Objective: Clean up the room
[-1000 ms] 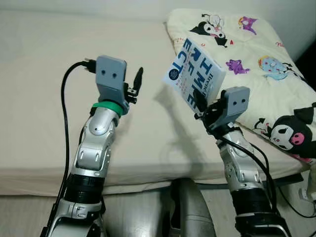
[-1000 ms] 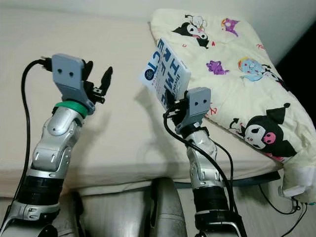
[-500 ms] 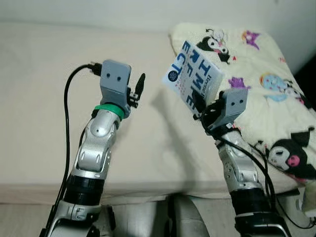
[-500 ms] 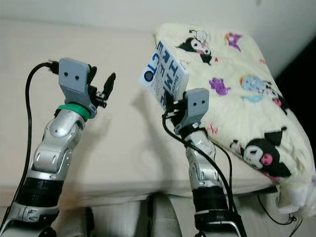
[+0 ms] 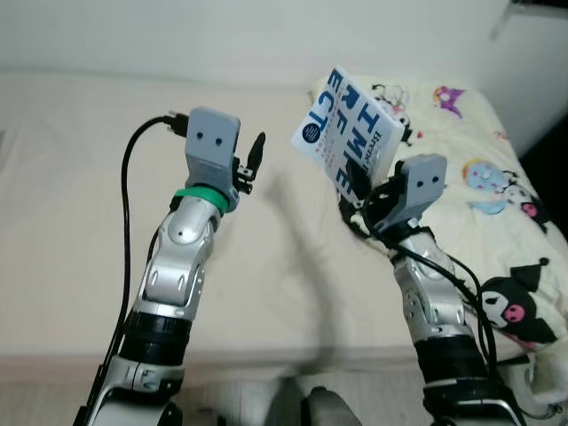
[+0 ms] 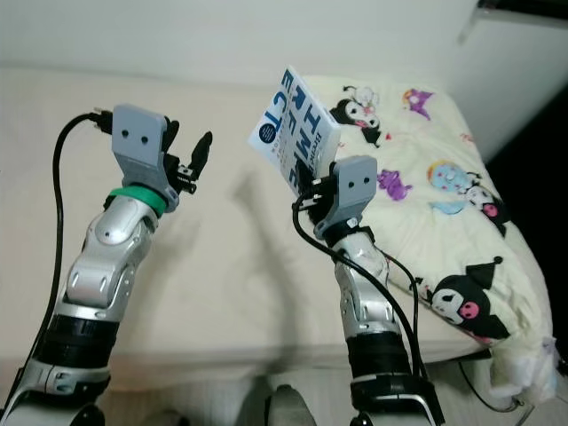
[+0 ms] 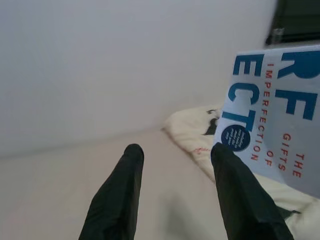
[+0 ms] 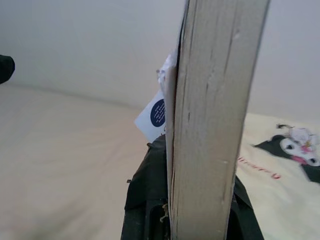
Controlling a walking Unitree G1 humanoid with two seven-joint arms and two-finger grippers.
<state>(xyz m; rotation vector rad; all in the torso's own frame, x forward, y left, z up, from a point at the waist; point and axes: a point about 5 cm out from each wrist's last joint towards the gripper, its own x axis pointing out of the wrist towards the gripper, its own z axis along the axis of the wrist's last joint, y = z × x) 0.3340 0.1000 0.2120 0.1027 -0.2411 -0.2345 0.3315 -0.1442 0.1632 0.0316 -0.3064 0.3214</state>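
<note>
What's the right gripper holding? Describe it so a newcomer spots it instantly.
Start at the cream bed with the cartoon-print pillow on its right side. Raised above the bed beside that pillow, the right gripper clamps a book by its lower edge. It is the one white cover with big blue letters and small red text.

A wide cream fabric mattress stretches across the scene below a plain white wall. At its far right end lies a pale yellow pillow printed with black, purple and blue cartoon characters, resting on the mattress near the wall.
</note>
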